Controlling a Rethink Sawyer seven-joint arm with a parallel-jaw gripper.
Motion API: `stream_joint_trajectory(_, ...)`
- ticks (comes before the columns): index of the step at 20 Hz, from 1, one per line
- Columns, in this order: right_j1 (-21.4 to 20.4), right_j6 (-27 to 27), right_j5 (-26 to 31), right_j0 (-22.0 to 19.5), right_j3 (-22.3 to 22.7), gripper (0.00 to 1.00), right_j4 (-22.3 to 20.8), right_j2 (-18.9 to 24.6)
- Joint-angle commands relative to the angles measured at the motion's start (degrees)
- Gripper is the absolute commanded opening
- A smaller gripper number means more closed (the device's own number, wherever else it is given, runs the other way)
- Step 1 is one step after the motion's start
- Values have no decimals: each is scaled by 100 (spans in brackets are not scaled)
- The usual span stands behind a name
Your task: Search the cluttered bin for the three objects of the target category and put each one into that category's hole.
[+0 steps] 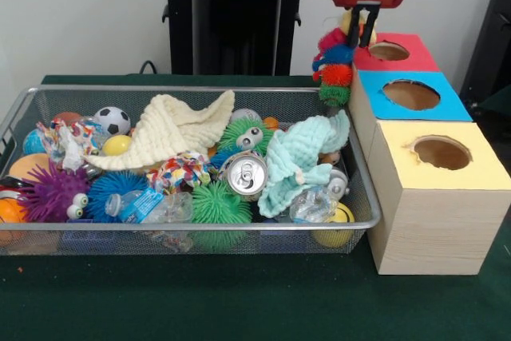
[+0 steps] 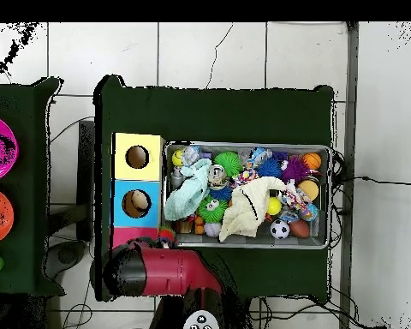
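The wire-mesh bin [image 1: 200,89] fills the left of the front view and also shows in the overhead view [image 2: 247,144]. My gripper [image 1: 362,33] hangs just left of the red-topped hole [image 1: 389,51]. It is shut on a fuzzy toy [image 1: 335,65] whose pale yellow top sits between the fingers. Pink, blue, red and green segments dangle down beside the red box. In the overhead view my red arm [image 2: 162,270] covers the red box and the gripper. No brown or tiger-striped plush shows in the bin.
The blue-topped box [image 1: 411,95] and yellow-topped box [image 1: 441,152] stand in front of the red one. The bin holds a cream cloth [image 1: 172,129], a mint cloth [image 1: 295,161], a can [image 1: 245,173], spiky balls [image 1: 219,205], a rope toy [image 1: 182,172] and bottles [image 1: 152,207].
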Motion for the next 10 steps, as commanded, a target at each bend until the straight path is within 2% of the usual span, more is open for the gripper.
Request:
stream_joint_trajectory(1, -11, 1000, 830, -35, -950, 0, 324, 251)
stream_joint_trajectory(5, -15, 966, 1024, -72, -1098, 0, 291, 238)
stream_joint_trajectory(10, 136, 986, 834, -108, -1127, 0, 311, 293)
